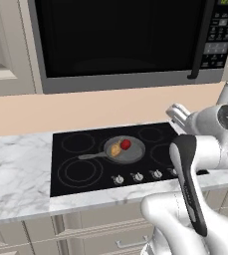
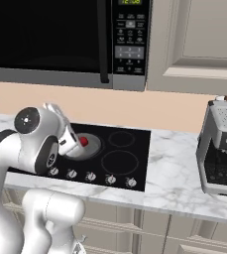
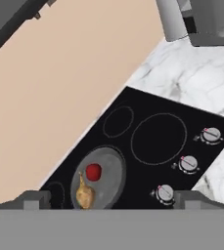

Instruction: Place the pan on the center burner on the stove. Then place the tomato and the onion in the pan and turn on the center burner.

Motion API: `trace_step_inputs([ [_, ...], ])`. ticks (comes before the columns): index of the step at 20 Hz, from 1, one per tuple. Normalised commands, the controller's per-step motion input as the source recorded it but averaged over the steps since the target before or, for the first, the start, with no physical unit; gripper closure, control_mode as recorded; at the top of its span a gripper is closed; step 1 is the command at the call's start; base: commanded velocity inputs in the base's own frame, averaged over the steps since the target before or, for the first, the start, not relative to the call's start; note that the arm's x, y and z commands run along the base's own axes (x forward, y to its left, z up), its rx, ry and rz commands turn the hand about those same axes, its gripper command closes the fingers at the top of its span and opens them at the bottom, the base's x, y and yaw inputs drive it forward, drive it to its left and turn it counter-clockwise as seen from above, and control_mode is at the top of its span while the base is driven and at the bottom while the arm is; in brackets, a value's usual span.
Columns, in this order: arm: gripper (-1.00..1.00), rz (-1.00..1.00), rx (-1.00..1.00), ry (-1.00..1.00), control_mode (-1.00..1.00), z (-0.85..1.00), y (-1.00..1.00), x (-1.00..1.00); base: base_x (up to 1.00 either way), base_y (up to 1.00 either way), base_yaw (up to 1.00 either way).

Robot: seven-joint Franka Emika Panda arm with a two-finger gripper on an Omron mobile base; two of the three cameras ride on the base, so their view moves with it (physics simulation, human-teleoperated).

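Marble table [image 1: 16,174] runs along the front, with the knobs [image 1: 137,176] in a row at the stove's [image 1: 70,184] near edge. Jaws wide, empty, hanging above them. Beyond, the pan [image 1: 133,152] sits mid-stove holding tomato [image 1: 126,144] and onion [image 1: 115,149]. Risk: five lookalike knobs, so the wrong burner could get lit.

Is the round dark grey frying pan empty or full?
Not empty: the round dark grey frying pan holds the small red tomato and the golden-brown onion.
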Motion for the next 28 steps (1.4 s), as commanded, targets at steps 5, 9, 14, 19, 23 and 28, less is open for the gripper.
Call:
trace_step_inputs([
  [5,-1.00,0.19,0.00,0.27,-1.00,-0.16,0.00,0.00,0.00,0.00,0.00],
  [9,-1.00,0.20,0.00,0.41,-1.00,-0.18,0.00,0.00,0.00,0.00,0.00],
  [14,-1.00,0.16,-0.01,0.40,-1.00,-0.17,0.00,0.00,0.00,0.00,0.00],
  [19,-1.00,0.10,-0.08,0.27,-1.00,-0.31,0.13,0.00,0.00,0.00,0.00],
  [23,-1.00,0.05,-0.07,0.14,-1.00,-0.34,0.19,0.00,0.00,0.00,0.00],
  [28,-1.00,0.01,-0.04,0.04,-1.00,-0.35,0.10,0.00,0.00,0.00,0.00],
])
